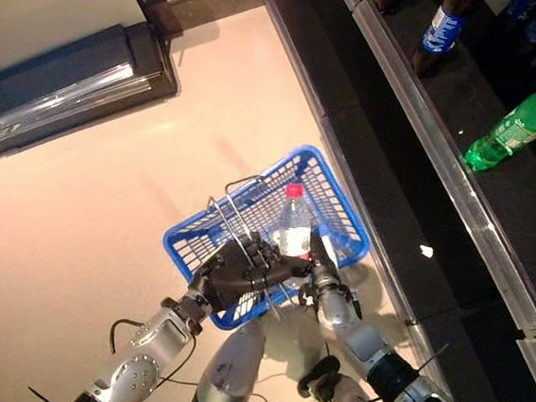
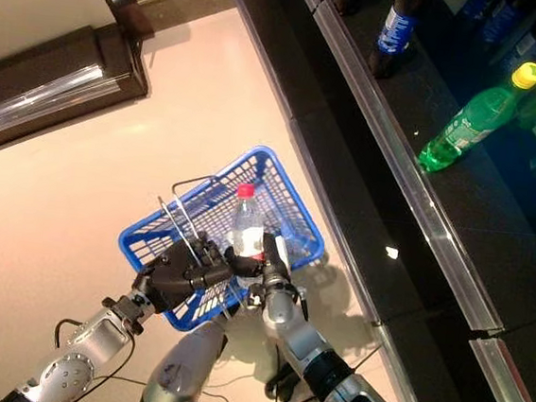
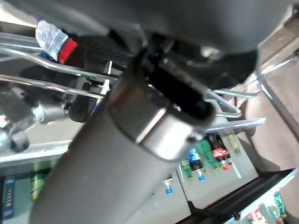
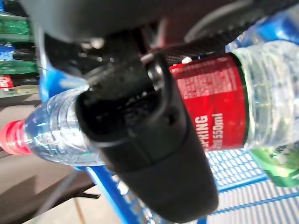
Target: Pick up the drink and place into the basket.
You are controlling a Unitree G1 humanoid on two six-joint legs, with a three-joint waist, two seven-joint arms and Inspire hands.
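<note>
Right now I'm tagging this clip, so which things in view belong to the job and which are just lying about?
Part of the job:
- clear water bottle with red cap, gripped by the right hand over the basket
- blue basket, its wire handles held by the left hand

Just lying about:
- green bottle on the dark shelf
- dark bottle with a blue label further along

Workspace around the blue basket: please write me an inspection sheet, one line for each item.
Surface: pale floor, bare.
Job's things: water bottle with a red cap, over the blue basket; wire handles up.
Clutter: something green beside the bottle in the right wrist view, unclear.
Hands: left hand curled round the basket handle; right hand curled round the bottle.
Cables: black ones along the arms.
Surroundings: dark shelf with a green bottle and a dark bottle standing.
</note>
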